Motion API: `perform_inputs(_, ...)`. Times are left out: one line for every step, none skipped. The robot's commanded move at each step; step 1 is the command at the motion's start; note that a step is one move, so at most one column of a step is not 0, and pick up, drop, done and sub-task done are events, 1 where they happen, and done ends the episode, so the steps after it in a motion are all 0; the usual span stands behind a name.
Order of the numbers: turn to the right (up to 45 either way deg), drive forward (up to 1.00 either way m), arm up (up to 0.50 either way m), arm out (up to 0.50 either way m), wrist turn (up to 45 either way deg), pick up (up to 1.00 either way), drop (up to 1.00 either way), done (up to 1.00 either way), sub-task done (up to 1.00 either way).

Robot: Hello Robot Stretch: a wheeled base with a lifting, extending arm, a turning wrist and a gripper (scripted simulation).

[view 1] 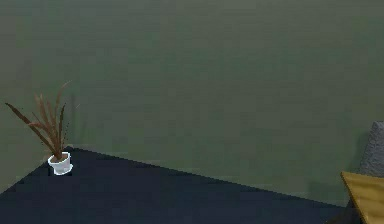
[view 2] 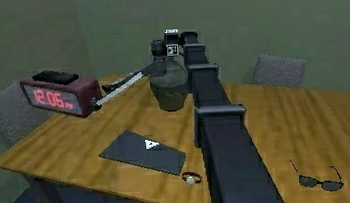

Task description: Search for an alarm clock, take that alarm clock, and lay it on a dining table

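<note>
Item: alarm clock [view 2: 61,95], reddish-brown case, red lit digits, dark slab on top; hangs at the end of the gripper [view 2: 102,93], clear of the wood, over the left edge of the dining table [view 2: 274,124] in the arm side view. Gripper: holds the alarm clock, thin pale fingers [view 2: 122,83] running down-left from the dark body. Arm [view 2: 219,127]: dark square bar across the tabletop, white marker squares [view 2: 175,35] at its far end. On the table: dark rounded vase [view 2: 169,88] just left of the arm; flat dark rectangular slab with a small white mark [view 2: 146,151] near the front edge; small ring-shaped object [view 2: 192,177] beside the arm; sunglasses [view 2: 317,178] at the right. Seating: grey chair [view 2: 4,116] behind the clock, second grey chair [view 2: 279,69] at the table's far side. Forward view: green wall [view 1: 200,80], dark blue floor [view 1: 150,200], potted plant [view 1: 55,140] with reddish-brown leaves in a white pot at left, wooden table corner [view 1: 366,195] at the right edge.
</note>
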Motion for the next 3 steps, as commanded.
perform_inputs(0.0,0.00,0.00,0.00,45.0,0.00,0.00,0.00,0.00)
perform_inputs(0.0,0.00,0.00,0.00,45.0,0.00,0.00,0.00,0.00)
perform_inputs(0.0,0.00,0.00,0.00,12.0,0.00,0.00,0.00,0.00)
